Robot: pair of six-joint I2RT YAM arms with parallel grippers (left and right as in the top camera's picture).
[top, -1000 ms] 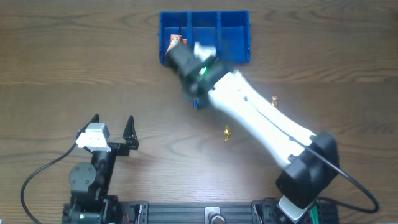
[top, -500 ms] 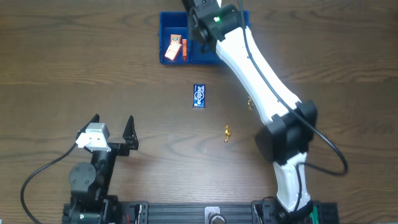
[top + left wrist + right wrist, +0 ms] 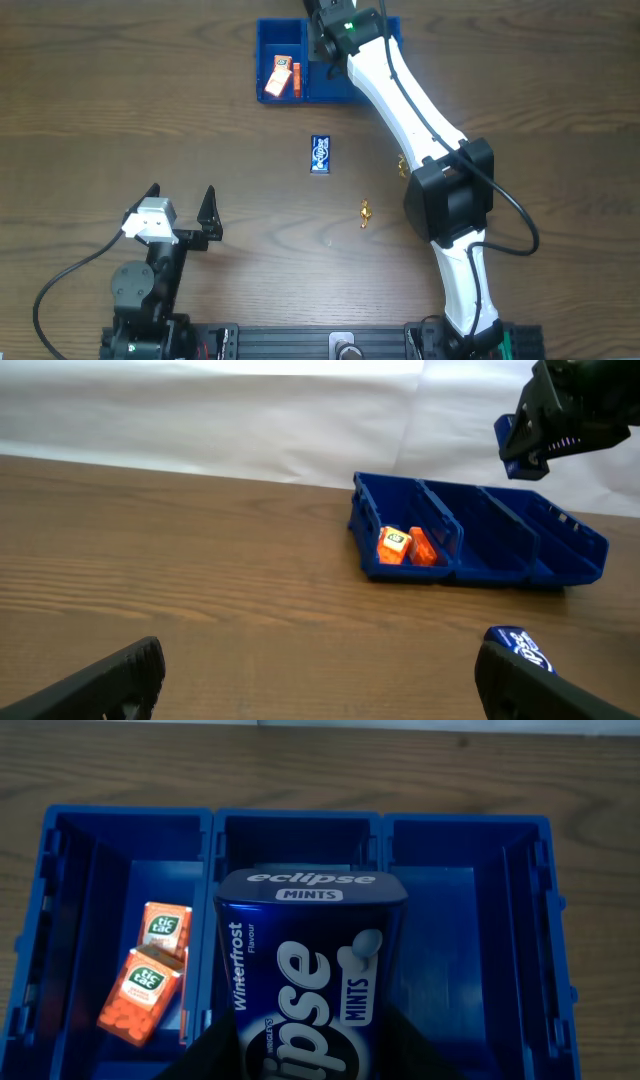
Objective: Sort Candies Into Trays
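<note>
The blue three-compartment tray [image 3: 262, 45] sits at the table's far edge, with three orange candy boxes [image 3: 279, 78] in its left compartment. My right gripper [image 3: 330, 28] hangs above it, shut on a blue mint tin [image 3: 300, 970]; in the right wrist view the tin is over the middle compartment [image 3: 300, 840], beside the orange boxes [image 3: 150, 965]. A second blue mint tin [image 3: 320, 155] lies on the table in front of the tray. Two small gold candies [image 3: 366, 213] [image 3: 401, 165] lie farther right. My left gripper [image 3: 180, 208] stands open near its base, with nothing between its fingers.
The left wrist view has the tray [image 3: 500, 545] ahead, the right gripper [image 3: 560, 420] above it, and the loose tin [image 3: 515, 645] nearer. Bare wood surrounds the tray on both sides. The right arm [image 3: 420, 120] spans the table's right middle.
The right arm has moved from in front of the tray to above it, carrying the tin. The loose tin on the table is uncovered. The left arm has not moved.
</note>
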